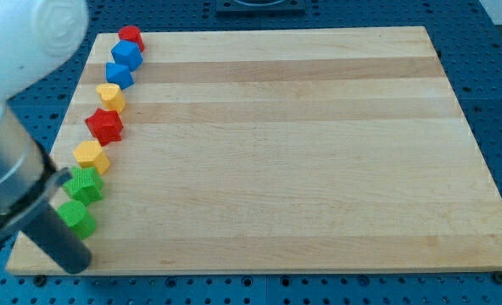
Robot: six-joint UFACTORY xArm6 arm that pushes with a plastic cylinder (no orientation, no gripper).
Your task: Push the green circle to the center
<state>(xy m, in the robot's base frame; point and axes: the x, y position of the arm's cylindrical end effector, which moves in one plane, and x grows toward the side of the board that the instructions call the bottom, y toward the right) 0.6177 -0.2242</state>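
The green circle (79,218) lies at the view's lower left of the wooden board (302,152), partly behind my rod. My tip (75,264) rests on the board just below the green circle, close to it or touching it. A green star-like block (84,184) sits right above the circle. Up the left edge stand a yellow hexagon-like block (91,156), a red star (105,124), a yellow heart-like block (111,97), a blue block (119,74), a blue cube (126,54) and a red block (131,36).
The arm's white and dark body (13,144) covers the view's left side and hangs over the board's left edge. A blue perforated table (497,110) surrounds the board.
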